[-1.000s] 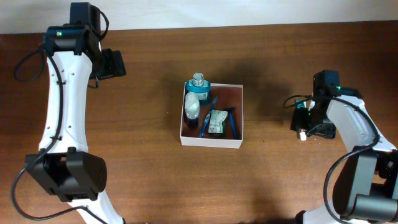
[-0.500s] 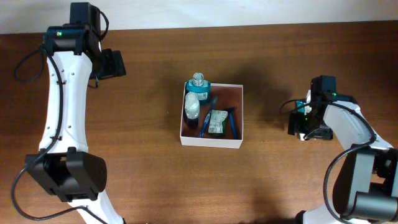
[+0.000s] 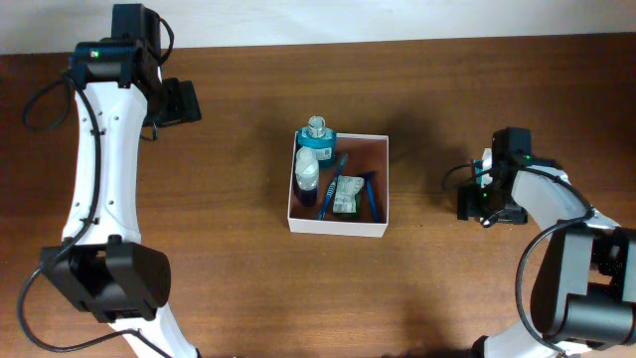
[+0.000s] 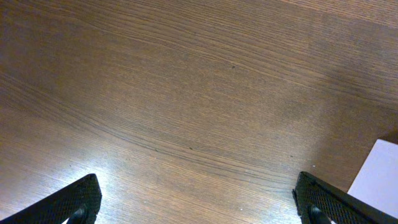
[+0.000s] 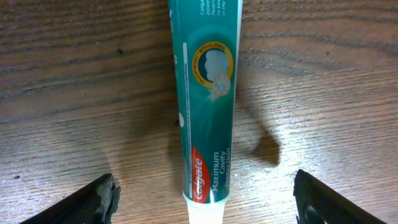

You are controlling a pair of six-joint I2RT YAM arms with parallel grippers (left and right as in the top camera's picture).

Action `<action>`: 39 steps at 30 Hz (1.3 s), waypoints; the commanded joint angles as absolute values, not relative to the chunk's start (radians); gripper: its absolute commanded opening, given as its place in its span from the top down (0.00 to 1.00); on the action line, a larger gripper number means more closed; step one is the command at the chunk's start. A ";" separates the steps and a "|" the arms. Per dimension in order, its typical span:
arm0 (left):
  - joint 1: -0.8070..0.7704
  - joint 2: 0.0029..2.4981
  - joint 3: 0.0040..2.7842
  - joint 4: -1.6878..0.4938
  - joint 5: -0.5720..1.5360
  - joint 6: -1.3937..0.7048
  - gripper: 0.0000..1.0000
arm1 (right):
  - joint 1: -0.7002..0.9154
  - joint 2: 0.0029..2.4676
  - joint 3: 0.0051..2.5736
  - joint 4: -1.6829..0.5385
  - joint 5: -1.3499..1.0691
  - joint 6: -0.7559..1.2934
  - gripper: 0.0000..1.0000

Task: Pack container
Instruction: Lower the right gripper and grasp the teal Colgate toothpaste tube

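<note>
The container (image 3: 337,226), a square white-walled box with a reddish-brown floor, sits at the table's middle. It holds a teal-capped bottle (image 3: 317,136), a white bottle (image 3: 307,171), blue toothbrushes (image 3: 370,196) and a small packet (image 3: 346,196). Its white corner shows in the left wrist view (image 4: 379,177). A teal Colgate toothpaste tube (image 5: 204,93) lies flat on the wood between the fingers of my right gripper (image 5: 208,204), which is open around the tube's cap end. In the overhead view my right gripper (image 3: 475,199) is right of the container and hides the tube. My left gripper (image 3: 184,100) is open and empty over bare wood, far left (image 4: 199,205).
The brown wooden table (image 3: 229,278) stretches all round the container. A pale wall strip (image 3: 397,18) runs along the back edge. My right arm's cables (image 3: 459,174) hang near the gripper.
My right gripper has moved a little left, toward the container, and stands over the toothpaste tube. The left arm and the container have not moved.
</note>
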State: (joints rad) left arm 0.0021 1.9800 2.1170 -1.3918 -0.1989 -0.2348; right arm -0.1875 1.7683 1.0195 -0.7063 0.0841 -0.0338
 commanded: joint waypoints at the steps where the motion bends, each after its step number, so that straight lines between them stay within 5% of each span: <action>1: 0.000 1.953 2.131 -1.392 -0.207 -0.230 0.01 | -0.192 1.776 1.006 -0.698 0.078 -0.046 0.17; 16: 0.000 1.953 2.131 -1.392 -0.207 -0.230 0.00 | -0.192 1.776 0.965 -0.623 0.077 -0.049 0.14; 19: 0.000 1.953 2.131 -1.392 -0.207 -0.230 0.01 | -0.192 1.776 0.965 -0.623 0.049 -0.049 0.25; 21: 0.000 1.953 2.131 -1.392 -0.207 -0.230 0.01 | -0.192 1.776 0.965 -0.623 0.031 -0.049 0.49; 24: 0.000 1.953 2.131 -1.392 -0.207 -0.230 0.00 | -0.191 1.776 0.965 -0.624 0.030 -0.048 0.63; 32: 0.000 1.953 2.131 -1.392 -0.207 -0.230 0.01 | -0.191 1.776 0.965 -0.624 0.030 -0.047 0.78; 39: 0.000 1.953 2.131 -1.392 -0.207 -0.230 0.01 | -0.191 1.776 0.965 -0.624 0.030 -0.044 0.80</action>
State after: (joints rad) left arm 0.0021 1.9800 2.1170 -1.3918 -0.1989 -0.2348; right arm -0.1864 1.7683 0.9806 -0.6224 0.0135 -0.0486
